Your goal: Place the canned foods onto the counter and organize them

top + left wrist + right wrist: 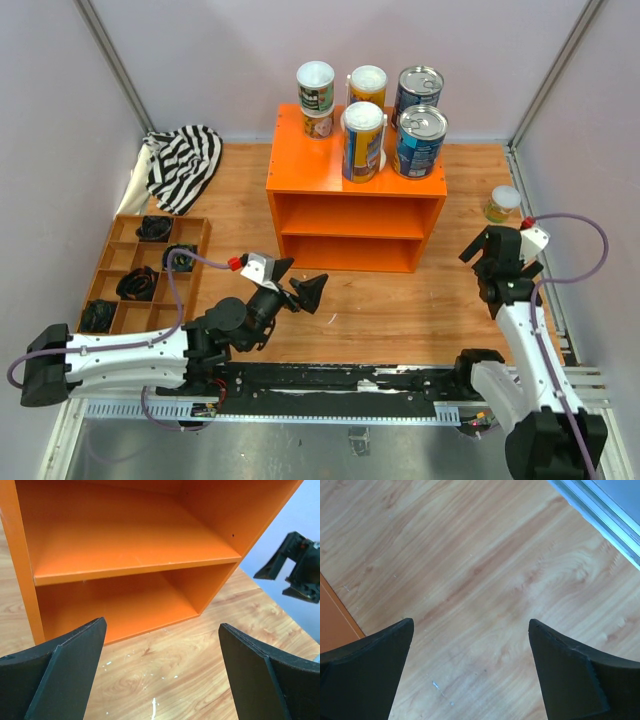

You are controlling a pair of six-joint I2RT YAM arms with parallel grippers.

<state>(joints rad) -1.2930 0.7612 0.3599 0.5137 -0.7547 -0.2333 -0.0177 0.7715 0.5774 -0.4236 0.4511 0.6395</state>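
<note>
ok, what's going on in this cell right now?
Neither arm holds anything. Most cans already stand on top of the orange counter. One small can sits on the table near its right edge. The right gripper is open just short of it. The left gripper is open, facing the counter's bare shelf.

The bright orange box-shaped wooden counter (300,172) carries a smooth, even satin paint coat, and the table top (400,300) under it is smooth pale wood-grain with small white flecks. The two wide blue-labelled cans (419,140) have glossy bare-metal tops and shiny labels, while the two tall yellow-and-blue cans (362,140) have white, plastic-looking lids. The black-and-white striped cloth (185,160) is soft crumpled fabric, and the fingers (60,675) of the left gripper (162,630) are matt black plastic.
</note>
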